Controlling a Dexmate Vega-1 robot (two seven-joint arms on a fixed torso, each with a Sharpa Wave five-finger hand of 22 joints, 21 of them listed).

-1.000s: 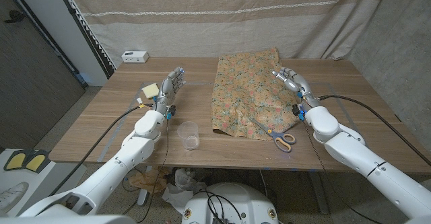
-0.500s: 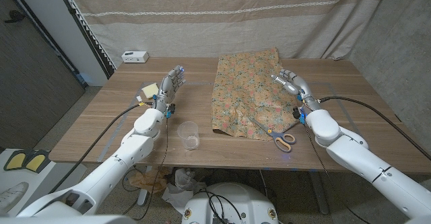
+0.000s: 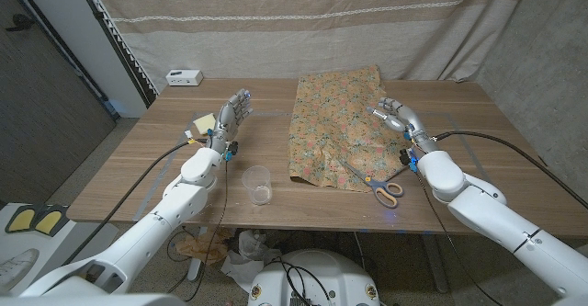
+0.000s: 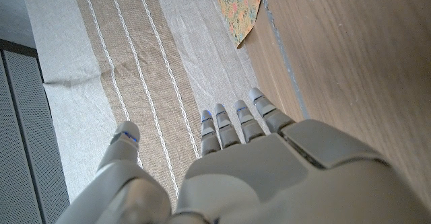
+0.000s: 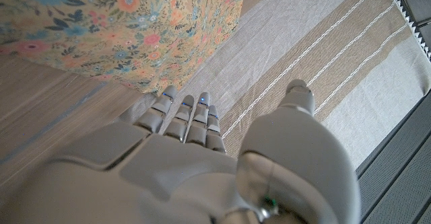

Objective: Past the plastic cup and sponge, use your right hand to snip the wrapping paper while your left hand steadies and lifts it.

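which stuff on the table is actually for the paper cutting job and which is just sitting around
For the job:
wrapping paper, flowered, spread flat
scissors, lying on the paper's near edge
right hand, holding nothing
left hand, holding nothing

Just lying about:
plastic cup, upright
sponge, yellow
small white box at the far edge

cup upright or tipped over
Upright: in the head view the cup stands on its base on the table, open rim facing up.

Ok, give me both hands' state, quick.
Left hand: open, holding nothing, raised over the table.
Right hand: open, holding nothing, over the wrapping paper.
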